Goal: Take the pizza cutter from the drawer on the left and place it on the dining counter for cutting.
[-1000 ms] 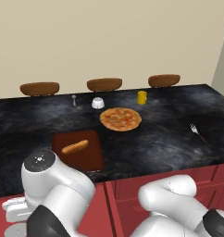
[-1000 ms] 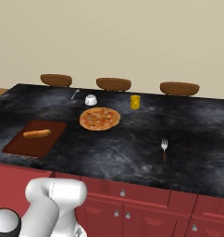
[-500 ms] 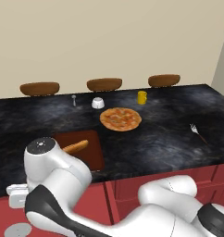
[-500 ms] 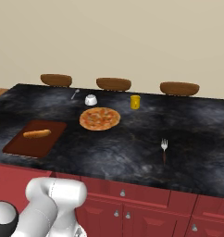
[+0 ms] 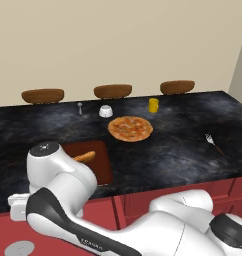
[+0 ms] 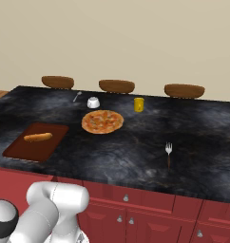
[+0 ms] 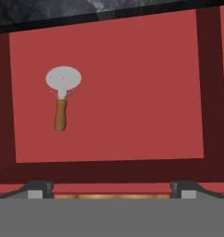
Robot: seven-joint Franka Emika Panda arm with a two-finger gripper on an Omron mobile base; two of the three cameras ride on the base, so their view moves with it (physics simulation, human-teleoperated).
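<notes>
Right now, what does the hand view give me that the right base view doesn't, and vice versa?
Hand view: the open drawer, with the pizza cutter lying flat at the picture's left, wheel toward the counter, and the open hand apart from it. Right base view: pizza, fork, yellow cup, white bowl, cutting board with a bread roll. Both: the dining counter.

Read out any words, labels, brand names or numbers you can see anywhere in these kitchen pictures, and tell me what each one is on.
Only one readable word.
Arm link, left base view: light lettering near the bottom edge, reading "FRANKA".
Pizza cutter, open drawer, yellow cup, white bowl, dining counter: no label or print.
</notes>
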